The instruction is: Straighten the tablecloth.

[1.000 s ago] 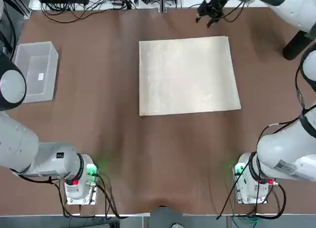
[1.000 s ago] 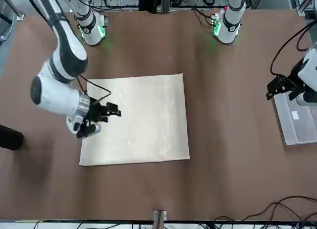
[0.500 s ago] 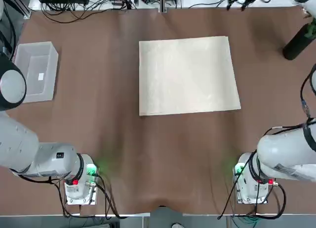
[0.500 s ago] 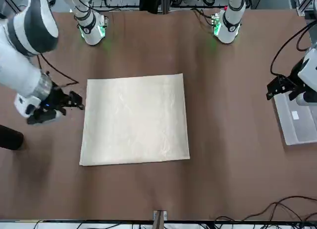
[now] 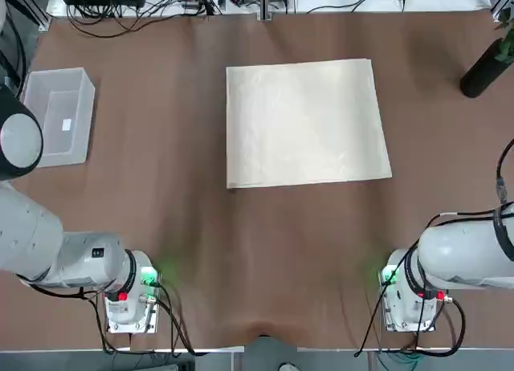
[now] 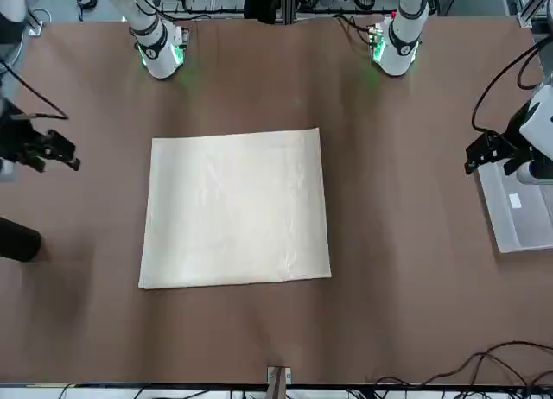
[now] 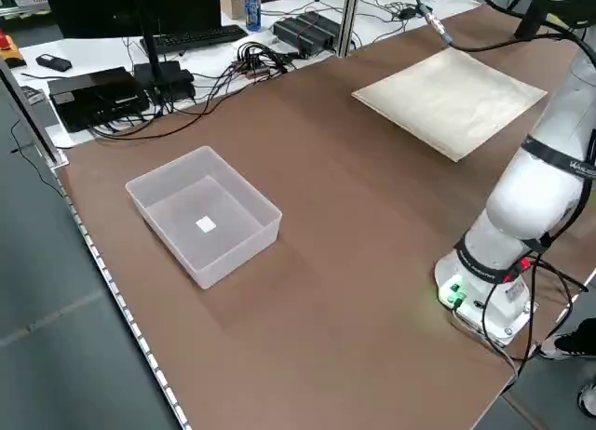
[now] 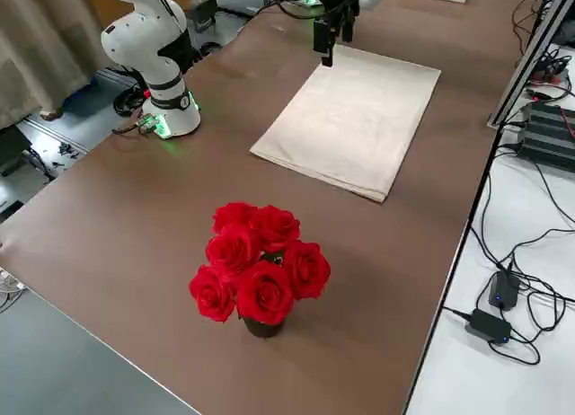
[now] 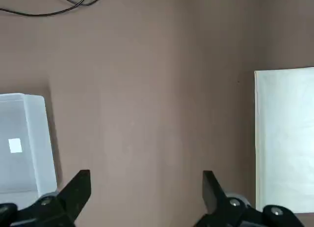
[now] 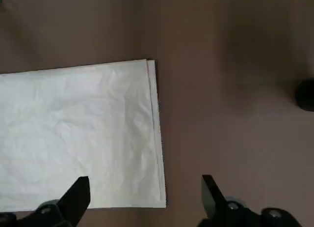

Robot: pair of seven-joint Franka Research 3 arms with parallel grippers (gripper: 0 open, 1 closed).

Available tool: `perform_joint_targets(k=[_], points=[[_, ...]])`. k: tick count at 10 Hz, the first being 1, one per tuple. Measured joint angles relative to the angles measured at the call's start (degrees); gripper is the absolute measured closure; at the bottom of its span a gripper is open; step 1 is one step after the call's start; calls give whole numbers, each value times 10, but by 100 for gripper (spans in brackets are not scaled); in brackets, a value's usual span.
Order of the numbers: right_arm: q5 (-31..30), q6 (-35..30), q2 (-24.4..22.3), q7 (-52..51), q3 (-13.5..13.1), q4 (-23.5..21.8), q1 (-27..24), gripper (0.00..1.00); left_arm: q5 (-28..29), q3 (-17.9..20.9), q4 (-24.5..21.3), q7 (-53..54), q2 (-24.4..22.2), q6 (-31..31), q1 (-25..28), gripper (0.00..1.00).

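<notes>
The cream tablecloth [image 5: 305, 122] lies flat as one rectangular sheet in the middle of the brown table, faintly creased [image 6: 233, 209] [image 8: 350, 119]. My right gripper [image 6: 54, 151] hangs open and empty above bare table, off the cloth's right edge. Its wrist view looks down on that edge of the tablecloth [image 10: 78, 133] between its spread fingertips, right gripper [image 10: 143, 182]. My left gripper [image 6: 491, 155] hovers open and empty by the bin at the table's left. In its wrist view, left gripper [image 9: 145, 180], a strip of the tablecloth [image 9: 287, 138] shows.
A clear plastic bin [image 5: 56, 118] with a small white tag inside stands at the table's left [image 7: 205, 225]. A dark vase of red roses [image 8: 260, 262] stands near the far right corner [image 5: 482, 70]. Cables and electronics lie beyond the far edge.
My right gripper has drawn away from the cloth's far right corner, moving out past the cloth's right edge. The cloth and the left arm have stayed still.
</notes>
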Motion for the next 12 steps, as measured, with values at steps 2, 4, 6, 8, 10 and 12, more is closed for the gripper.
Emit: perform_joint_targets(k=[2,4,6,8,10,12], points=[[-14,-5,-3,-37,-40,11,15,0,0,0,0,0,0,0,0,0],[-32,-5,-3,-41,-49,11,26,0,0,0,0,0,0,0,0,0],[-35,-5,-3,-41,-49,13,28,0,0,1,0,0,0,0,0,0],[-36,-5,-3,-41,-50,13,29,0,0,1,0,0,0,0,0,0],[-38,-6,-3,-41,-53,13,29,0,0,1,5,0,0,1,0,0],[-38,-6,-3,-41,-53,13,30,0,0,1,9,0,0,1,0,0]])
